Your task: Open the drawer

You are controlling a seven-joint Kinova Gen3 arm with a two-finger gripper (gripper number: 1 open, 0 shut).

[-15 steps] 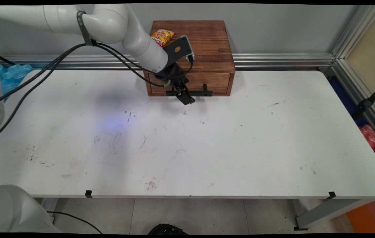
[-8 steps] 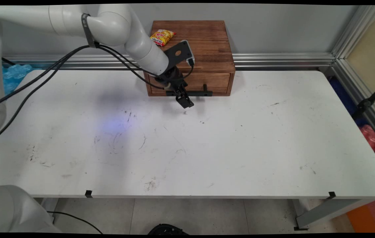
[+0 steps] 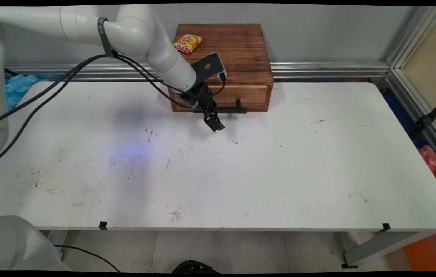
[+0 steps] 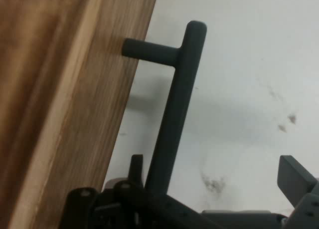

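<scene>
At upper centre, the pincer is hovering over the table with fingers apart beside the handle (rigid bar, best gripped mid-length); behind, the wooden drawer box is carrying a snack packet.

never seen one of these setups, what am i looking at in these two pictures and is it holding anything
The white jointed machine is a robot arm, ending in a black two-finger gripper. The wide picture comes from a fixed camera looking down across a white table. The close-up comes from a camera on the hand itself, looking along the gripper. At the back of the table stands a wooden drawer box with a yellow snack packet on top. Its closed drawer has a black bar handle. The jaws stand open, low in front of the drawer with the handle bar between them, one finger well clear of it. It holds nothing.
</scene>
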